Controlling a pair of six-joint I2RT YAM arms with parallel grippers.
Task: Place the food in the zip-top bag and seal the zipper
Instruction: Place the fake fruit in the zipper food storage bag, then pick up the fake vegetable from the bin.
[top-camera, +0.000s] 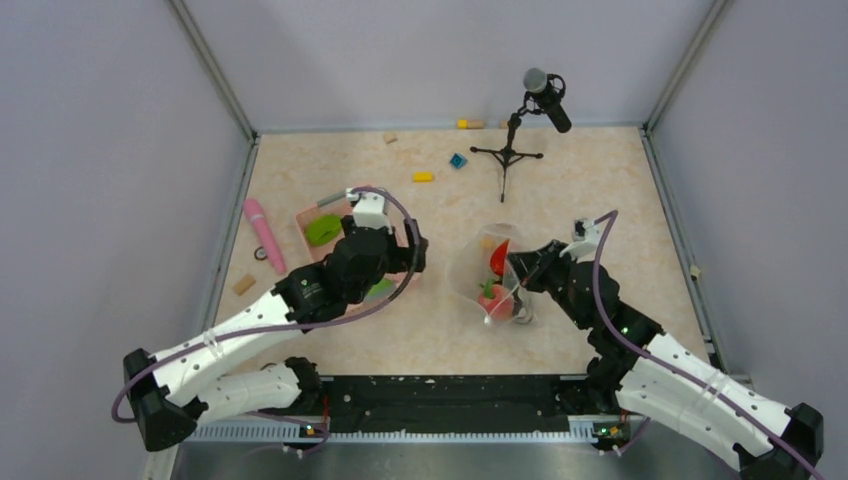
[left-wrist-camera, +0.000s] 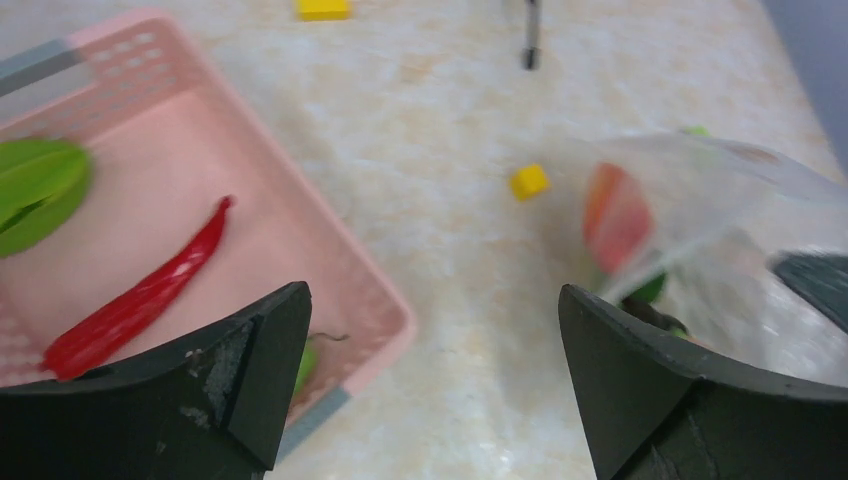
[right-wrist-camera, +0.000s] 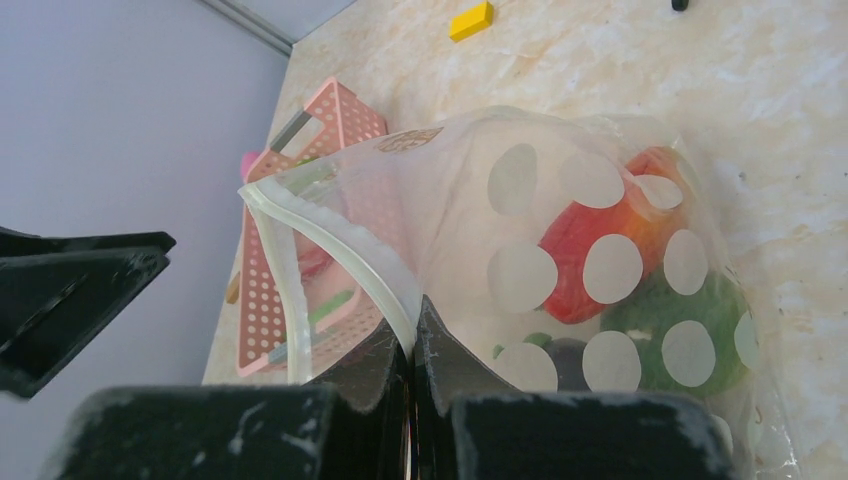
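Because its mouth was pinched up and held facing left, the zip-top bag (right-wrist-camera: 450, 200) stood propped on the surface (top-camera: 420, 330) right of centre, with food already in its low end: a red-orange piece (right-wrist-camera: 565, 235), a green piece (right-wrist-camera: 645, 318) and a dark round fruit (right-wrist-camera: 567, 350). The right gripper (right-wrist-camera: 412, 335) had its fingers (right-wrist-camera: 455, 375) clamped together on the zipper (right-wrist-camera: 340, 245), evidently to keep that opening steady for loading. The left gripper (left-wrist-camera: 432, 300) hung with fingers (left-wrist-camera: 250, 370) spread wide and nothing between them, over the edge of the pink basket (left-wrist-camera: 330, 270) nearest the bag, to the bag's left. A red chili (left-wrist-camera: 140, 295) and a green pepper (left-wrist-camera: 35, 190) lay in that basket, probably next to go, so the zipper was not yet sealed.
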